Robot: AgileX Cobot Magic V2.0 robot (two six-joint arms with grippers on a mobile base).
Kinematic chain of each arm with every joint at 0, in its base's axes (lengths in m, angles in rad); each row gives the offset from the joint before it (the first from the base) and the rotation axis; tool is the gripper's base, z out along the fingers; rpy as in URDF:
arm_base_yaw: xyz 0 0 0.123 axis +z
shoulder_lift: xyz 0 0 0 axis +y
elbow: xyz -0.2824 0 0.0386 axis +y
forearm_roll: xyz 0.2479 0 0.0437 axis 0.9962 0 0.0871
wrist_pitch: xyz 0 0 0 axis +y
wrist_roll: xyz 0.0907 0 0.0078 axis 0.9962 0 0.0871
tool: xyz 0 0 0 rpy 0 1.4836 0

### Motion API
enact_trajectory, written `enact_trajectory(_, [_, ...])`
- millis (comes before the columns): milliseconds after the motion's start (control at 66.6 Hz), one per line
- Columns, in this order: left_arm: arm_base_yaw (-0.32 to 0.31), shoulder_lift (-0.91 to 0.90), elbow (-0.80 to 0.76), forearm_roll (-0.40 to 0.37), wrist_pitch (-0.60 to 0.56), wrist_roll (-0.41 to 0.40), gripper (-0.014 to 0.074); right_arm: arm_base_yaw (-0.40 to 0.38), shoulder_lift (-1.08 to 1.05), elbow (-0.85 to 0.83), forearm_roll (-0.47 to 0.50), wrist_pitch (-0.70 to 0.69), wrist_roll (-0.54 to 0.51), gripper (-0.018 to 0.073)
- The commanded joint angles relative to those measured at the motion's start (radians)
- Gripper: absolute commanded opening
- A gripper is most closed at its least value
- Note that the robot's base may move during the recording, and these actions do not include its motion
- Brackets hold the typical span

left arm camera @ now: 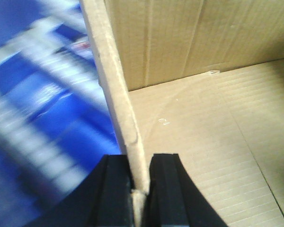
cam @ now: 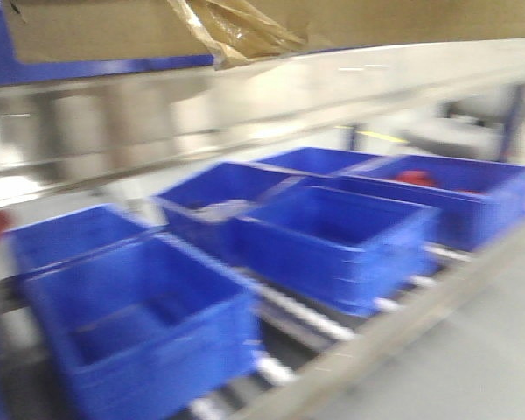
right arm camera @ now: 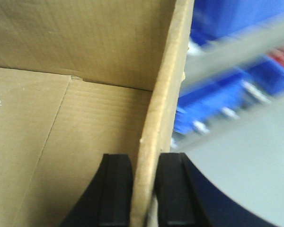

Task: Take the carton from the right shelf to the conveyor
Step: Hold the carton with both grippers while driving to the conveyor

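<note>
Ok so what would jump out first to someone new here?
The brown carton fills the front view's top edge, a tape wad dangling from its seam. In the wrist views, the left gripper and right gripper each pinch a carton wall. Blue bins crowd below.

Black right end effector [right arm camera: 145,165] tight on carton [right arm camera: 85,109] wall, blue bins [right arm camera: 208,101] beyond.

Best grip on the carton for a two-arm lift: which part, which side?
Its two opposite side walls, at the rim, coming in from the open top. The carton is open and its walls are thin upright sheets, so fingers can straddle them. The left pincer and right pincer each clamp a wall so, one finger inside, one outside.
</note>
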Motion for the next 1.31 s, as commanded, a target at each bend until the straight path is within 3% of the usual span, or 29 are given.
enact_trajectory(0, [-0.023, -0.008, -0.003, -0.062, -0.038, 0.007, -0.0016, 0.006, -0.007, -0.001, 0.031, -0.090, 0.016, -0.0069])
enact_trajectory(406, [-0.023, -0.008, -0.003, -0.022, -0.038, 0.007, -0.0016, 0.006, -0.007, -0.001, 0.031, -0.090, 0.016, -0.0069])
enact_trajectory(1292, [-0.023, -0.008, -0.003, -0.020, -0.038, 0.007, -0.0016, 0.006, -0.007, -0.001, 0.031, -0.090, 0.016, -0.0069])
